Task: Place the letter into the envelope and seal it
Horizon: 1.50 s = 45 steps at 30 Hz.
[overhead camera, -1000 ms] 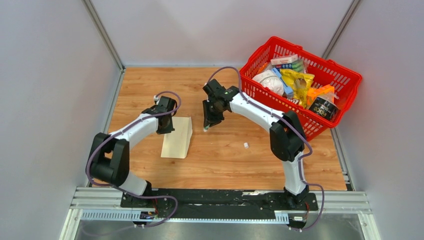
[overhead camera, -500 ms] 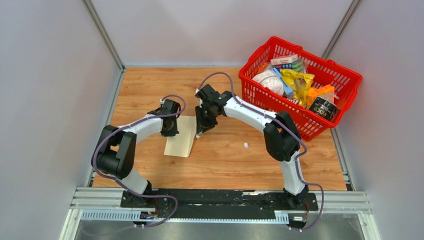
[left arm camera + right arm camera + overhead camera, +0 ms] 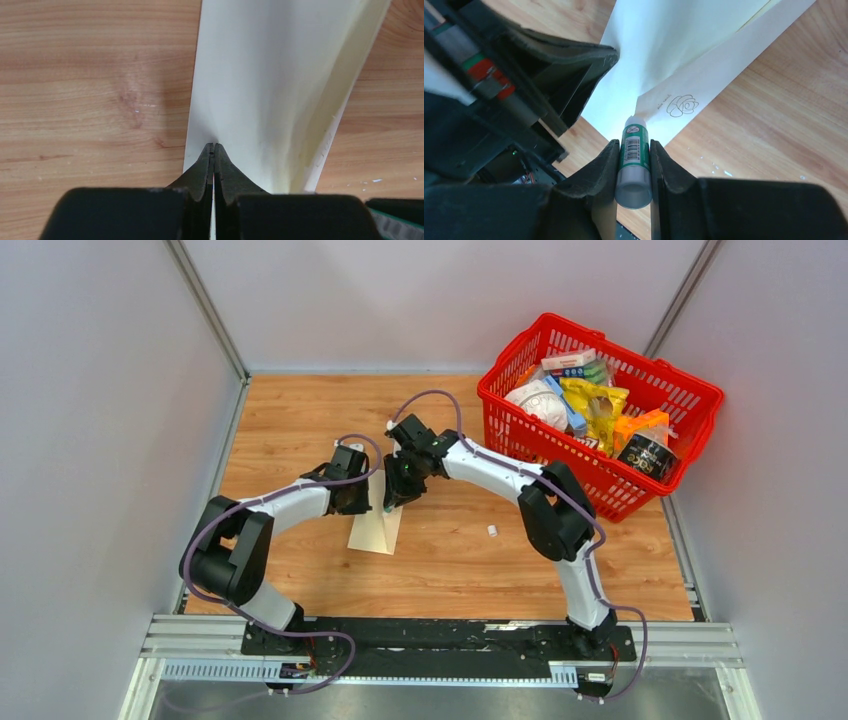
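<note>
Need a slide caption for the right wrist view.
Right gripper holds a glue stick, tip at the cream envelope beside a small rose drawing.

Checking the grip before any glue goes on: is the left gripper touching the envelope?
Touching. The left wrist view shows the left gripper shut, with its closed fingertips pressing down on top of the envelope.

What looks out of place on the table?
A small white piece lies alone on the table, right of the envelope, perhaps the cap of the glue stick held in the right gripper. Nothing else stands out.
</note>
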Tool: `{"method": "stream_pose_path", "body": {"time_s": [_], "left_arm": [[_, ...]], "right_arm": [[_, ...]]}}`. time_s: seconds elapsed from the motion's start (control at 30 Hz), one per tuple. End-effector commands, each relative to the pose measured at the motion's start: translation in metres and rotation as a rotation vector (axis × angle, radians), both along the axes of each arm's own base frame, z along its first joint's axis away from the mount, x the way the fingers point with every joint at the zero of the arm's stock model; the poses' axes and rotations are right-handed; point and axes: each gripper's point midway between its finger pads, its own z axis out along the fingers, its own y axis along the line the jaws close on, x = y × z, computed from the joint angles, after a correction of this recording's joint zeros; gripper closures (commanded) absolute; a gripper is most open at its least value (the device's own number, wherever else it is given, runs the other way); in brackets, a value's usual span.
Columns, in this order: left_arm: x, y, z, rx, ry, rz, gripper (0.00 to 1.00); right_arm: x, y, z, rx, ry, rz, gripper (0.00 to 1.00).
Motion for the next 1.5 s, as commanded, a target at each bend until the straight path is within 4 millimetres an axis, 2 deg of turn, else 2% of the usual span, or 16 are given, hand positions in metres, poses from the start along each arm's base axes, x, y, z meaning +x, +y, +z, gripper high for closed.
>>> {"method": "stream_pose_path", "body": {"time_s": [0.0,0.13,0.3,0.63,0.87,1.1,1.23,1.47], "left_arm": [[-0.049,-0.008,-0.032,-0.033,0.188,-0.079,1.00],[-0.050,-0.009,-0.031,-0.039,0.188,-0.093,1.00],[-0.053,-0.009,-0.033,-0.040,0.197,-0.111,1.00],[-0.053,-0.013,-0.032,-0.054,0.208,-0.132,1.00],[-0.055,-0.016,-0.036,-0.065,0.229,-0.143,1.00],[-0.056,-0.016,-0.035,-0.070,0.229,-0.136,1.00],[-0.052,-0.021,-0.027,-0.091,0.220,-0.136,1.00],[-0.032,-0.032,0.007,-0.169,0.152,-0.127,1.00]], "right_arm": [[0.014,0.011,-0.018,0.023,-0.032,-0.072,1.00],[0.026,0.016,-0.021,0.127,-0.061,-0.132,1.00],[0.030,0.016,-0.016,0.218,-0.094,-0.166,1.00],[0.043,-0.005,-0.019,0.272,-0.099,-0.270,1.00],[0.056,0.004,-0.008,0.377,-0.117,-0.299,1.00],[0.060,0.003,0.015,0.426,-0.157,-0.324,1.00],[0.059,-0.004,0.004,0.353,-0.130,-0.339,1.00],[0.051,-0.015,-0.007,0.303,-0.113,-0.348,1.00]]}}
